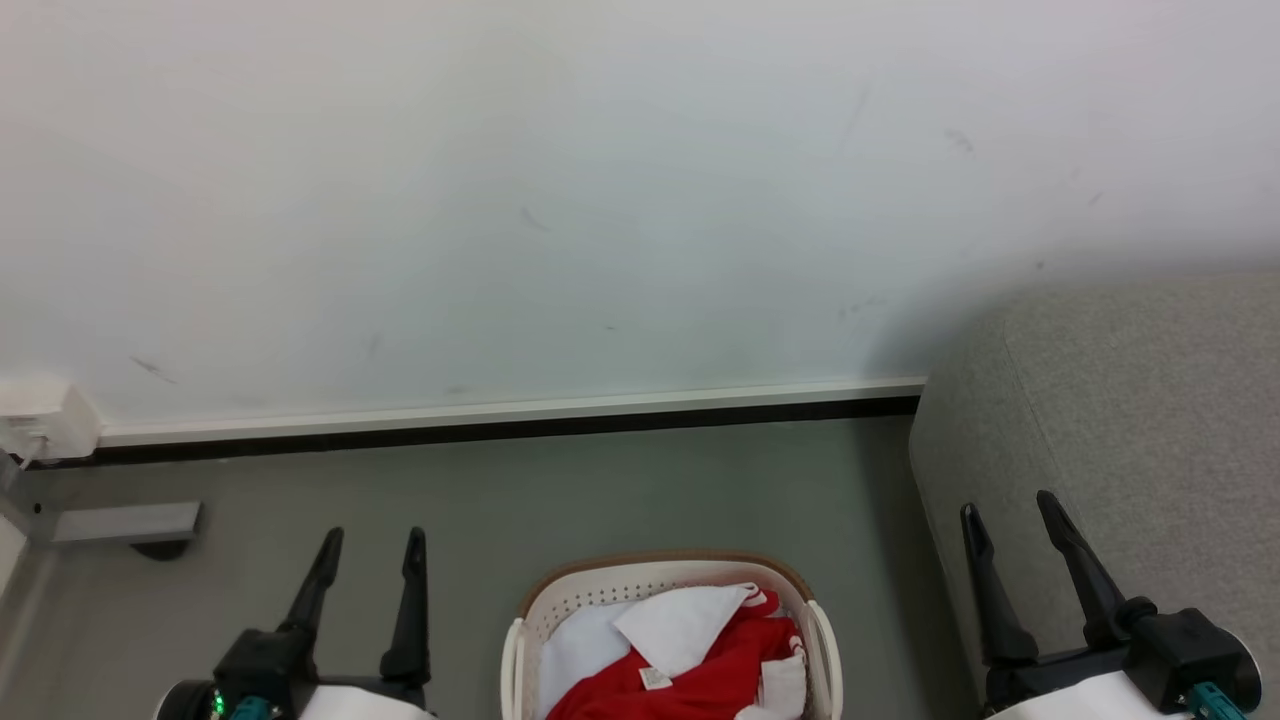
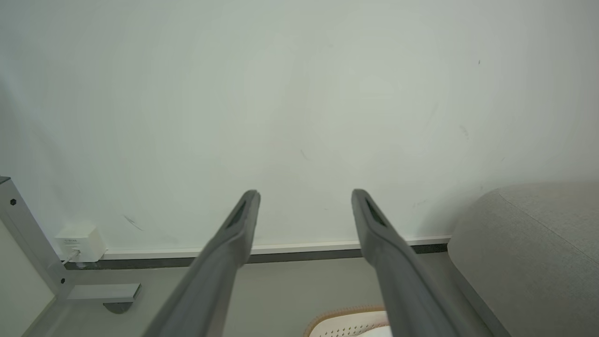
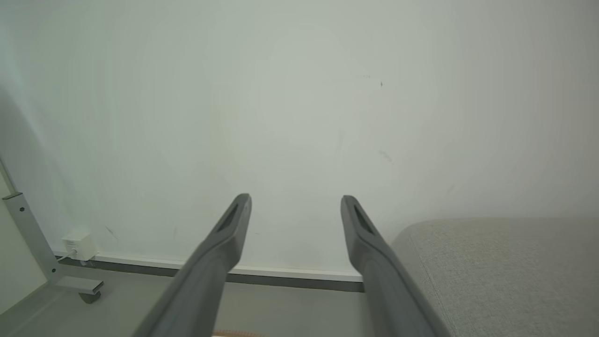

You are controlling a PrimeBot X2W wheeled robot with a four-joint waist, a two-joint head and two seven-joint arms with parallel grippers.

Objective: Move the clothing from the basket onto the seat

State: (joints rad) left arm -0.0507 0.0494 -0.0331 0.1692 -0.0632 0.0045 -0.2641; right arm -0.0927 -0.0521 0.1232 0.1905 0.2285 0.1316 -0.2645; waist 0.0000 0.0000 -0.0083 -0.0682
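On the floor, the basket (image 1: 672,600) holds the clothing (image 1: 700,670); both grippers (image 1: 368,545) (image 1: 1010,510) hang spread, empty. Reach low, pinch deep folds.

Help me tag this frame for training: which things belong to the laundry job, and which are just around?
Job: clothing, basket, seat, left gripper, right gripper, both open.
Just around: white wall box, grey metal stand foot.

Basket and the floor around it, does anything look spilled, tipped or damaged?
Nothing stands out. The basket stands upright on the floor, with the clothing heaped loosely inside it and none on the floor in view. The basket's near part is cut off by the frame. Only faint scuffs mark the wall.
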